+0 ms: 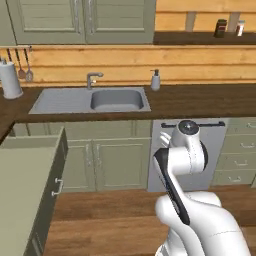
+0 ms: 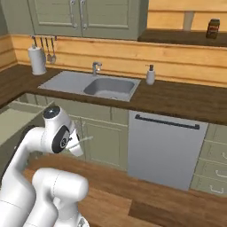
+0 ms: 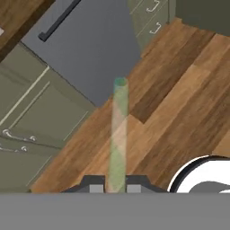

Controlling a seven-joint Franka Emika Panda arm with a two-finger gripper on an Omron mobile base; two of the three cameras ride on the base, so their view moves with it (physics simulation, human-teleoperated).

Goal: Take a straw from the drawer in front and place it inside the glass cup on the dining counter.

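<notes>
Holding the straw (image 3: 119, 134) pinched low btwn my end effector (image 3: 116, 188) tips, clamped shut on it, so it stuck straight out ahead w/ floor (image 3: 179, 90) beyond, clear of cabinets for carrying to the cup.

White arm (image 2: 40, 146), thin straw (image 2: 84, 139) beside it, sink (image 2: 108, 87), dishwasher (image 2: 164, 150)

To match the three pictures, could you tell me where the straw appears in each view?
Left base view: I cannot find it.
Right base view: the straw juts right from the arm's hand, lower left.
Hand view: centre, rising from the gripper.
Shared landmark: the dishwasher.
</notes>
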